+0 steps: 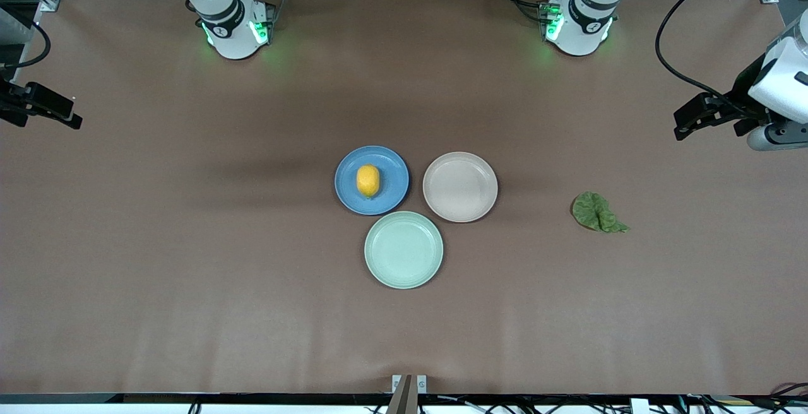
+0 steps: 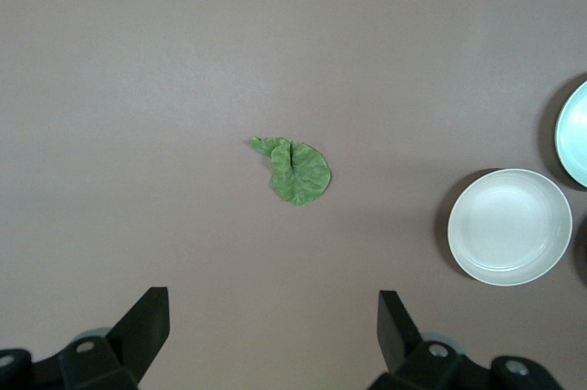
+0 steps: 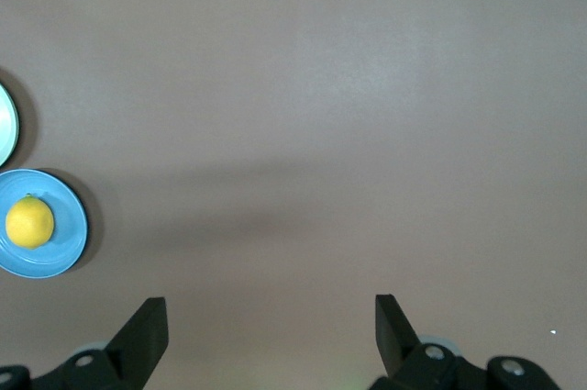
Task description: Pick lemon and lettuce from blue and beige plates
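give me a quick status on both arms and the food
Left gripper and right gripper open, empty, waiting at table ends. Yellow lemon on round blue plate. Green lettuce leaf on bare table, beige plate empty. Nothing blocking.

table point(image 1: 189, 243): brown; on it: blue plate point(image 1: 391, 196); beige plate point(image 1: 460, 187); green plate point(image 1: 403, 250); lettuce point(image 1: 596, 212)

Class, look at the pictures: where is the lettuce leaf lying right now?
The lettuce leaf lies on the bare table, not on a plate, beside the beige plate toward the left arm's end.
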You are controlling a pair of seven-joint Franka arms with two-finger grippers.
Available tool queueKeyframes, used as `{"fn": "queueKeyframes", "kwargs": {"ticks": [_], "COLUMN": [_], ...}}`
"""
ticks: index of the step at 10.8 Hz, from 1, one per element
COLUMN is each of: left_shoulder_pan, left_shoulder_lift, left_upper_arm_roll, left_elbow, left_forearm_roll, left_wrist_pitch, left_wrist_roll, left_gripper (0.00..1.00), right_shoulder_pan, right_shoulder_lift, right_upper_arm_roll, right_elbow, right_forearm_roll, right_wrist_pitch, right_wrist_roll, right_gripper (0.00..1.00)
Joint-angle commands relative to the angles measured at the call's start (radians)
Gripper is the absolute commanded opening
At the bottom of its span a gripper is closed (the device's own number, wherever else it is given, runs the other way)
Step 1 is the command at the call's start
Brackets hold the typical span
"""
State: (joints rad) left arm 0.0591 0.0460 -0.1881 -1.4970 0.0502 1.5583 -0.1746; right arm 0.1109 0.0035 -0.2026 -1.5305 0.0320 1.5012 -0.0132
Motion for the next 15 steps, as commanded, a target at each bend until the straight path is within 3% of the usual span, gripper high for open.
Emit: {"fn": "queueKeyframes", "kwargs": {"ticks": [1,7,10,15], "left_shoulder_pan": [0.01,0.01,0.01,0.01], "left_shoulder_lift": [-0.005,-0.005,-0.003,0.006], "left_upper_arm_roll": [-0.001,-0.001,-0.001,-0.001], "left_elbow": [0.006,0.004,0.004,0.004], "left_forearm_roll": [-0.016,-0.016,-0.013,-0.016], "left_wrist_pitch": [-0.015,-0.015,-0.015,-0.015], "left_wrist_roll": [0.032,0.03,0.03,0.032], "left_gripper": [1.0,1.0,1.0,1.0], "right_shoulder_pan": [-0.01,-0.001,0.029,0.169], "right_shoulder_lift": [0.001,0.01,0.078,0.17], "right_upper_arm_roll": [0.009,0.012,0.018,0.018], "right_elbow": [0.009,0.003,0.004,-0.02], "right_forearm_roll": [-0.009,-0.006,0.005,0.051], "right_wrist_pitch": [-0.012,-0.012,-0.044,0.077], "right_wrist_roll": [0.009,-0.004,-0.001,0.024], "right_gripper": [1.0,1.0,1.0,1.0]}}
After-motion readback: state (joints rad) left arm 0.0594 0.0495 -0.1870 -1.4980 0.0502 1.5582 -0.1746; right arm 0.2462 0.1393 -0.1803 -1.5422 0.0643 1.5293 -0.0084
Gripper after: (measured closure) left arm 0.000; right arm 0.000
